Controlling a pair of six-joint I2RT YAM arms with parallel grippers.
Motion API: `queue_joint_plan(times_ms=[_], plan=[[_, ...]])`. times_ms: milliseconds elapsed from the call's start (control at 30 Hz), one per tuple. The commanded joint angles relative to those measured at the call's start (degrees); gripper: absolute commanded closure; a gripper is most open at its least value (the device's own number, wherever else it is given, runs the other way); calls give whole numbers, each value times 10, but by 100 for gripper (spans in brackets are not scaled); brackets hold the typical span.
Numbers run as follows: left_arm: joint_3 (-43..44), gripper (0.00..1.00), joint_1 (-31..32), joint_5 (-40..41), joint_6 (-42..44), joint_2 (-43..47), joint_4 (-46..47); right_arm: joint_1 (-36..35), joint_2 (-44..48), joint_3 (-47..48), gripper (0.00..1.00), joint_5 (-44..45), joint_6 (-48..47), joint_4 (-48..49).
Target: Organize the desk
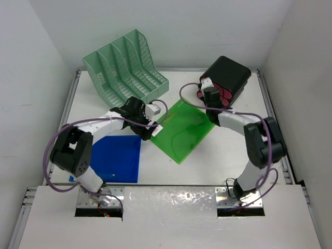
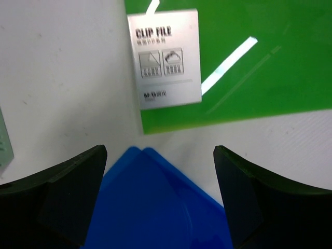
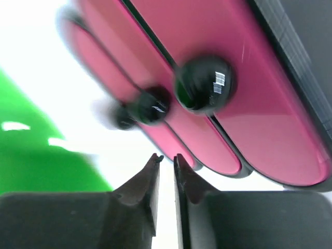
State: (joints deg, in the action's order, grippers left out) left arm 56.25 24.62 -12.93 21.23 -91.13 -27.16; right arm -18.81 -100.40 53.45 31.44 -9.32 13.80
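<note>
The white desk holds a green clip file in the middle and a blue file at the front left. My left gripper is open and empty, low over the gap between the two files. In the left wrist view the gripper has the blue file's corner between its wide-apart jaws, and the green file with its white label lies beyond. My right gripper is shut and empty, close in front of the black drawer unit. In the right wrist view the gripper sits below pink drawer fronts with black knobs.
A mint-green mesh file rack stands at the back left, just behind my left arm. White walls close in the desk on three sides. Silver rails run along its edges.
</note>
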Motion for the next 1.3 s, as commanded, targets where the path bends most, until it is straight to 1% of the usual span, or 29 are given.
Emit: queue_joint_plan(times_ms=[0, 33, 67, 100, 133, 167, 200, 233, 267, 300, 367, 400, 433, 467, 500, 567, 633, 667, 700, 733, 767, 800, 833, 933, 967, 1067, 1167, 1267], plan=[[50, 18, 4, 12, -29, -23, 49, -15, 61, 50, 81, -145, 62, -120], [59, 18, 4, 15, -30, -40, 46, -16, 77, 51, 76, -171, 76, -134], [70, 18, 4, 19, -30, -47, 41, -16, 86, 39, 72, -222, 89, -148], [70, 19, 4, 23, -26, -48, 37, -18, 96, 26, 69, -239, 123, -161], [61, 26, 4, 29, -22, -43, 46, -18, 115, 0, 66, -278, 134, -161], [51, 32, 4, 34, -17, -35, 47, -18, 123, -13, 63, -278, 142, -161], [41, 38, 4, 40, -6, -14, 65, -18, 129, -26, 61, -311, 159, -160], [21, 47, 4, 42, 4, -5, 74, -18, 134, -35, 59, -328, 167, -162], [13, 50, 5, 41, 13, 4, 83, -18, 140, -48, 55, -343, 174, -165], [7, 52, 5, 40, 44, 23, 85, -18, 143, -54, 54, -368, 183, -173], [-27, 51, 10, 49, 85, 43, 111, -19, 152, -72, 52, -379, 188, -176], [-46, 44, 15, 72, 138, 67, 132, -18, 157, -82, 52, -377, 191, -169], [-101, 40, 19, 85, 171, 83, 161, -19, 163, -104, 52, -374, 192, -161], [-135, 37, 25, 98, 246, 121, 233, -18, 177, -114, 51, -373, 196, -143], [-203, 34, 42, 106, 287, 143, 270, -19, 184, -124, 51, -374, 197, -142], [-253, 32, 56, 100, 373, 174, 352, -18, 206, -145, 51, -375, 204, -119], [-271, 32, 68, 106, 376, 166, 378, -19, 219, -157, 51, -377, 207, -113], [-281, 32, 69, 97, 391, 168, 405, -18, 231, -159, 51, -378, 209, -112], [-293, 32, 77, 72, 406, 172, 418, -19, 238, -162, 51, -378, 208, -112], [-321, 32, 84, 67, 419, 175, 458, -19, 245, -168, 51, -376, 210, -110], [-335, 32, 91, 74, 440, 174, 483, -19, 257, -172, 51, -374, 210, -106], [-357, 33, 102, 81, 447, 171, 536, -19, 262, -179, 51, -372, 211, -102], [-363, 33, 104, 87, 458, 164, 554, -19, 268, -181, 51, -372, 210, -101], [-374, 40, 104, 110, 462, 153, 613, -18, 289, -188, 52, -371, 207, -102], [-370, 44, 104, 109, 465, 143, 615, -19, 292, -190, 52, -370, 205, -103], [-354, 50, 104, 93, 472, 117, 588, -19, 306, -195, 52, -364, 201, -106], [-361, 52, 105, 106, 479, 89, 624, -19, 317, -201, 51, -358, 197, -110], [-363, 53, 105, 100, 487, 67, 619, -19, 325, -202, 51, -351, 191, -118]])
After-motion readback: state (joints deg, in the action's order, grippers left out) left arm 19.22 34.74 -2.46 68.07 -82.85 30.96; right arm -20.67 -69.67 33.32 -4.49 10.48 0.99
